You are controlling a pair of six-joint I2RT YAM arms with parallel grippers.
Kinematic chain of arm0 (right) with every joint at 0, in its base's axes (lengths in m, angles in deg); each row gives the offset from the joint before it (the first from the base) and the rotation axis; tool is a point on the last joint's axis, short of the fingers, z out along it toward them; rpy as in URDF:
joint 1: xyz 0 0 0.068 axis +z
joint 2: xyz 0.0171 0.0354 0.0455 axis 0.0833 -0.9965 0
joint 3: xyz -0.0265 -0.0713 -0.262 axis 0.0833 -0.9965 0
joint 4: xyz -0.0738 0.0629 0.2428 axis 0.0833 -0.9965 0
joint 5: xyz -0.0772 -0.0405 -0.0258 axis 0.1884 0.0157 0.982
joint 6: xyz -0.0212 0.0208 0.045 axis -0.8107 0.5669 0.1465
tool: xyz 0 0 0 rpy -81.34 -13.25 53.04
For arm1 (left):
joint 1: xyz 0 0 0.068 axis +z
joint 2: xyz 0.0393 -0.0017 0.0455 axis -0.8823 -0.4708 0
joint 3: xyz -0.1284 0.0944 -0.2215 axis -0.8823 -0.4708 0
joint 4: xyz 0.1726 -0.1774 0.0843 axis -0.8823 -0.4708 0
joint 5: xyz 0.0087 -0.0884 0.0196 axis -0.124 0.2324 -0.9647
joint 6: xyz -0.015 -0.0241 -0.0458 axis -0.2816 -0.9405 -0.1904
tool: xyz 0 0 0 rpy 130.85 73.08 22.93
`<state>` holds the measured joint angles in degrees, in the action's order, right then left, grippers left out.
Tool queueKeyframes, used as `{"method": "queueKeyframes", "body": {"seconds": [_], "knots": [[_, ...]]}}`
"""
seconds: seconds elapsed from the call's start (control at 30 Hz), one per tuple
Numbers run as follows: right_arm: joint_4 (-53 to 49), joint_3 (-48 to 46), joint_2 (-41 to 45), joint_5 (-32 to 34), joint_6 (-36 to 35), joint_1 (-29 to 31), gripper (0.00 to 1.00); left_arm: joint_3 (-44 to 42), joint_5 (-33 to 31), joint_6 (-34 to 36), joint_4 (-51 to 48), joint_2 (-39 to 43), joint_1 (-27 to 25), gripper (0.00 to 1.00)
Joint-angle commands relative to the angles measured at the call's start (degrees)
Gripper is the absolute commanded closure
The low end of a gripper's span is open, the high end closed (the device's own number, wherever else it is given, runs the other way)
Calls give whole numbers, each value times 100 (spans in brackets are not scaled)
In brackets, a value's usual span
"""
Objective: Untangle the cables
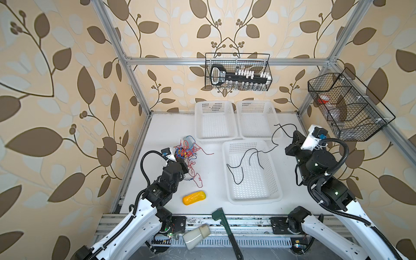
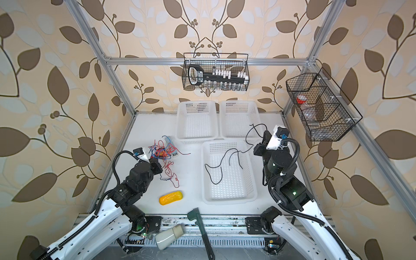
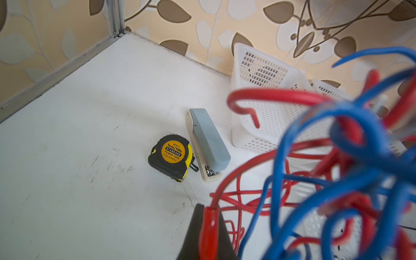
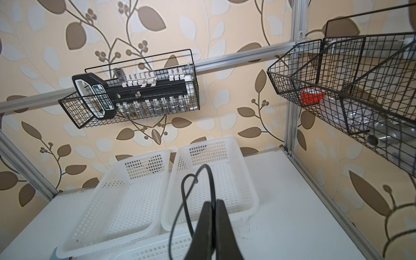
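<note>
The cables are in two groups. A tangle of red and blue cables [image 1: 186, 153] [image 2: 163, 153] is held above the white table at the left. My left gripper [image 1: 180, 161] [image 3: 208, 208] is at its near edge, shut on a red cable [image 3: 238, 186] that runs up into the tangle. A black cable [image 1: 272, 139] [image 4: 185, 202] hangs from my right gripper [image 1: 292, 135] [image 4: 213, 202], which is shut on it and raised near the back right basket. The cable's lower length lies inside the near white basket [image 1: 254, 184].
A tape measure [image 3: 172, 156] and a grey stapler [image 3: 207, 141] lie behind the tangle. Two white baskets [image 1: 215, 121] [image 1: 256, 119] stand at the back. A yellow object [image 1: 194, 197], a green-handled tool [image 1: 227, 231] and a white bottle [image 1: 195, 236] lie near the front. Wire baskets [image 1: 238, 72] hang on the frame.
</note>
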<state>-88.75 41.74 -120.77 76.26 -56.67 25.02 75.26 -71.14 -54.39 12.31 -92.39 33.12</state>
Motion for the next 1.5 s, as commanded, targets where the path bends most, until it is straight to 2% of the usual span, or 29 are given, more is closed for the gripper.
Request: {"method": "queueKeyframes", "body": {"seconds": [0.0, 0.17, 0.23, 0.4, 0.77, 0.93, 1.03, 1.1, 1.2, 1.3, 1.47], "knots": [[-229, 175, -190, -586, -65, -27, 100, -10, -18, -98, 328, 4, 29, 100], [-116, -178, -601, -1752, 215, 37, 100, -45, 137, -44, 435, 28, 28, 100], [-3, -364, -724, -1916, 288, 224, 100, -70, 290, 36, 539, 56, 27, 100], [-181, -612, -1080, -1448, 283, 814, 100, -93, 712, 230, 795, 104, 23, 100], [-33, -1477, -1580, -1552, 818, 732, 100, -60, 1898, 676, 1576, -122, 23, 100], [13, -1464, -2023, -1611, 782, 719, 85, 33, 2330, 876, 1747, -267, 22, 100], [54, -1349, -2054, -1673, 652, 703, 66, 103, 2568, 1034, 1770, -386, 22, 100], [104, -1273, -1995, -1682, 560, 694, 57, 151, 2658, 1127, 1745, -472, 22, 100], [184, -1091, -1877, -1906, 379, 711, 52, 197, 2752, 1236, 1743, -624, 15, 100], [440, -916, -1760, -2513, 195, 785, 51, 257, 2805, 1326, 1748, -794, 16, 100], [887, -553, -1824, -3295, -197, 1325, 51, 368, 3070, 1466, 1779, -1129, 21, 100]]}}
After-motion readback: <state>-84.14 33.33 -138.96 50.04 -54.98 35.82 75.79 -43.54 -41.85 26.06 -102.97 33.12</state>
